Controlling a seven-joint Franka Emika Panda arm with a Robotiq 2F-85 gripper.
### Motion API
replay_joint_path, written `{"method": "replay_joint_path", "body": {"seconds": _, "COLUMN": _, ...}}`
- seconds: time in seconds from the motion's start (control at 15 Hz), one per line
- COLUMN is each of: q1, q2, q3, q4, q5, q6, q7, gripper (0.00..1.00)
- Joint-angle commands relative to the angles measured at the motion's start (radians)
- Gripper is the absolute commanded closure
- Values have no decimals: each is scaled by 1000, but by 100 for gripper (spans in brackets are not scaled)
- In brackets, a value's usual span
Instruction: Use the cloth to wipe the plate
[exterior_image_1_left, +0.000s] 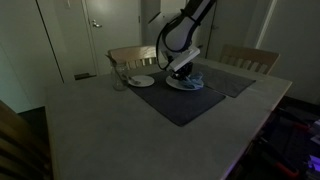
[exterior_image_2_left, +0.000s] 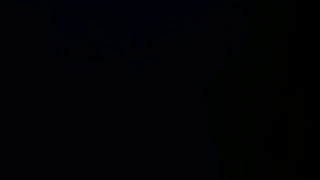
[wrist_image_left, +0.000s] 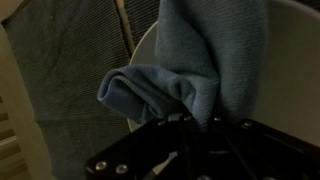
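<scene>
My gripper (exterior_image_1_left: 183, 72) is down on a white plate (exterior_image_1_left: 172, 86) that sits on a dark placemat (exterior_image_1_left: 185, 105). It is shut on a blue cloth (wrist_image_left: 200, 60), which hangs bunched from the jaws and rests on the plate (wrist_image_left: 290, 40) in the wrist view. In an exterior view the cloth (exterior_image_1_left: 196, 80) spreads over the plate under the gripper. My fingertips (wrist_image_left: 190, 125) are hidden under the folds of cloth. One exterior view is fully black and shows nothing.
A second white plate (exterior_image_1_left: 140, 81) lies on the placemat's far corner, with a glass (exterior_image_1_left: 117, 80) beside it on the grey table (exterior_image_1_left: 90, 120). Two wooden chairs (exterior_image_1_left: 248, 58) stand behind the table. A door is at the back.
</scene>
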Motion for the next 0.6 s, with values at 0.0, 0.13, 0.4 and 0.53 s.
{"method": "replay_joint_path", "body": {"seconds": 0.0, "q1": -14, "q2": 69, "q3": -22, "q4": 55, "q5": -36, "q6": 49, "q7": 47, "gripper": 98}}
{"method": "replay_joint_path", "body": {"seconds": 0.13, "q1": -24, "q2": 79, "q3": -18, "q4": 69, "q5": -30, "q6": 65, "q7": 58, "gripper": 98}}
{"method": "replay_joint_path", "body": {"seconds": 0.4, "q1": -40, "q2": 81, "q3": 3, "q4": 85, "q5": -3, "q6": 125, "q7": 52, "gripper": 98}}
{"method": "replay_joint_path", "body": {"seconds": 0.53, "q1": -52, "q2": 82, "q3": 17, "q4": 89, "q5": 21, "q6": 166, "q7": 38, "gripper": 98}}
